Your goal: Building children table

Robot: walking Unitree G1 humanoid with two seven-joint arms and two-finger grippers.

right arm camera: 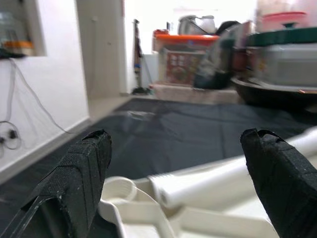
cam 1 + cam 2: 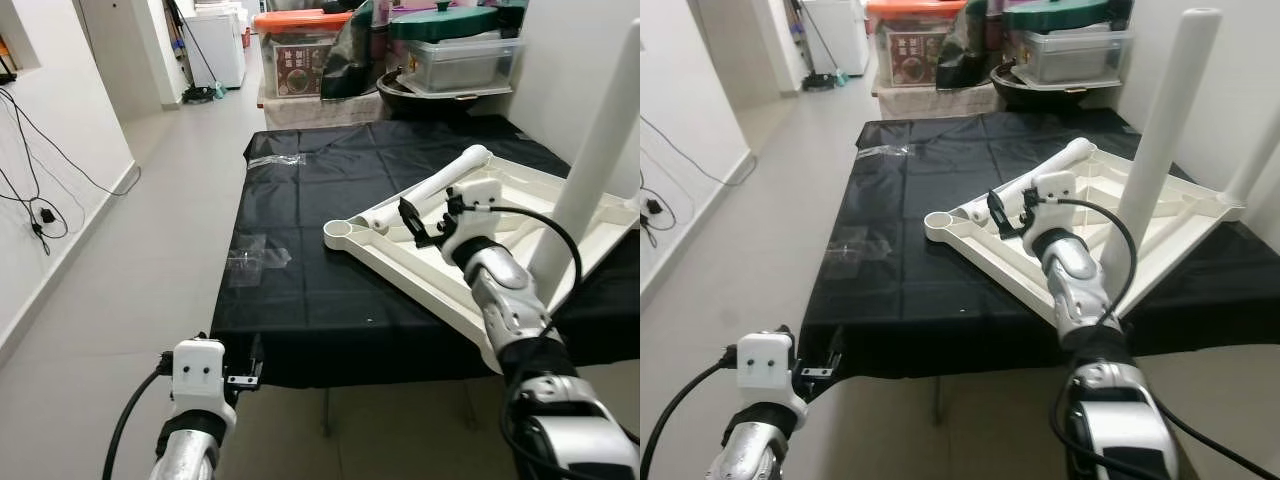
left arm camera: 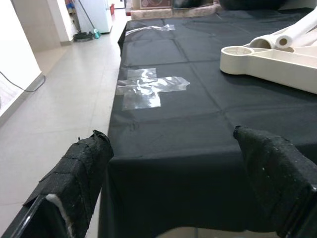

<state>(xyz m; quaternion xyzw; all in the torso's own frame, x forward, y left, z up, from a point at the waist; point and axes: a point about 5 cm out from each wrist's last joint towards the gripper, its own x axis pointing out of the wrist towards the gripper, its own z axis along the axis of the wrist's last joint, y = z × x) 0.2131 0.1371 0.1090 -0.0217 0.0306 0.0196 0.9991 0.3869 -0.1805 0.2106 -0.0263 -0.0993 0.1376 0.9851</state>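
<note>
Cream plastic, the children's table (image 2: 520, 215) lies upside down on the black-covered tabletop (image 2: 300, 270), presumably so legs can go in from above. The right hand (image 2: 425, 222) hovers wide open and empty just above the loose leg (image 2: 445, 180) lying across it. Two upright legs stand to the right. The left hand (image 3: 173, 188), open and empty, waits at the near edge; its wrist view shows clear tape (image 3: 148, 89) ahead, perhaps holding the cloth.
</note>
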